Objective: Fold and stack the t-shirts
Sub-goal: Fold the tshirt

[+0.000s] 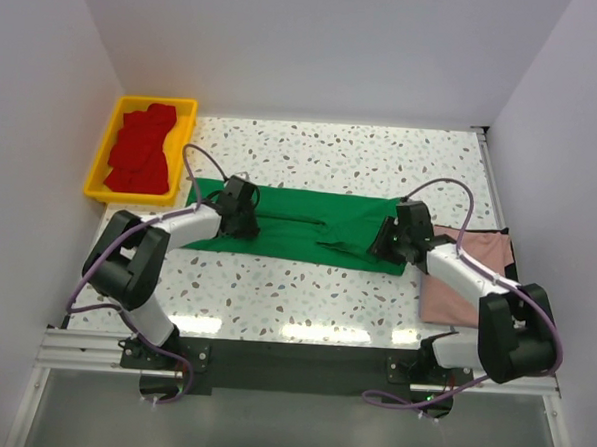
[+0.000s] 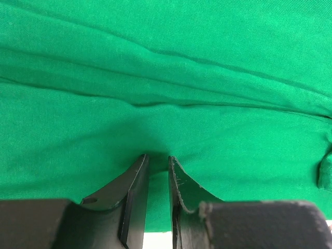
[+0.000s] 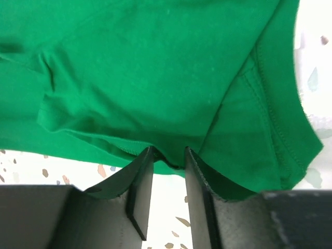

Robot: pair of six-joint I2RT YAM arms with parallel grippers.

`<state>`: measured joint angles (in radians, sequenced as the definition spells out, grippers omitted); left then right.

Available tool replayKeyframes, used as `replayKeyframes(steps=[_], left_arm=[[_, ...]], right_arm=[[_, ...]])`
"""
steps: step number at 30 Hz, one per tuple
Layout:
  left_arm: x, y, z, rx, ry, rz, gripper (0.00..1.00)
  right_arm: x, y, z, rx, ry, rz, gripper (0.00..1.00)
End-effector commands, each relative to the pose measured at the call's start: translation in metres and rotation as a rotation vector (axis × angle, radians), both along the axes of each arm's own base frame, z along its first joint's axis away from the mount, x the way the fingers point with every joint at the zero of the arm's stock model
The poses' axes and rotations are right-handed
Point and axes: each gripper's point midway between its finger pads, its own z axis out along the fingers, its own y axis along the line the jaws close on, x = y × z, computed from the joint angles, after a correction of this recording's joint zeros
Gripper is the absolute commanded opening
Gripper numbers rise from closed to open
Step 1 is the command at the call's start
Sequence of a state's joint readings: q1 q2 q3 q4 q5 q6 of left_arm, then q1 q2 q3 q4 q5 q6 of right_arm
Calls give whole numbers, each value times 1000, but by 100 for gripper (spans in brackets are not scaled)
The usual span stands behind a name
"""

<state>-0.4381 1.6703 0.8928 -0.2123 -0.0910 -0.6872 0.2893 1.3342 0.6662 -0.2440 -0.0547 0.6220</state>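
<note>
1. One pink t-shirt is seen nearest, at the right under the right arm.
2. One green t-shirt is laid mid-table, its long axis running left to right; its near edge is met from the near side by both hands, one at each end.
3. The left hand is slightly open over the cloth, just inside that edge.
4. The right hand is held narrowly apart with the hem between its tips; whether it is gripped cannot be told.
5. Farthest, at the left, red t-shirts are heaped in one yellow tray; their number cannot be counted.
</note>
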Motion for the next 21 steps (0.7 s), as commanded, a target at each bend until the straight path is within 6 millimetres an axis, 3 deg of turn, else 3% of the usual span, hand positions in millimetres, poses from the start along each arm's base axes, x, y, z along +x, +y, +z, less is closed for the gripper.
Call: replayKeyframes(steps=[1, 9, 14, 17, 18, 20, 21], left_arm=[[4, 4, 11, -5, -38, 9, 26], [7, 12, 24, -6, -64, 12, 27], [8, 23, 30, 40, -62, 17, 27], [8, 32, 25, 94, -40, 23, 26], [12, 33, 27, 109, -43, 28, 25], [10, 43, 17, 173, -2, 31, 23], [11, 45, 15, 188, 2, 33, 22]], right_arm=[[4, 11, 13, 60, -76, 20, 33], [-22, 16, 31, 120, -111, 65, 34], [-8, 5, 54, 68, -165, 9, 42], [7, 2, 46, 16, -111, -7, 40], [9, 1, 30, -8, -58, -14, 38], [22, 2, 29, -23, -49, -23, 36], [25, 3, 17, -32, -19, -23, 36]])
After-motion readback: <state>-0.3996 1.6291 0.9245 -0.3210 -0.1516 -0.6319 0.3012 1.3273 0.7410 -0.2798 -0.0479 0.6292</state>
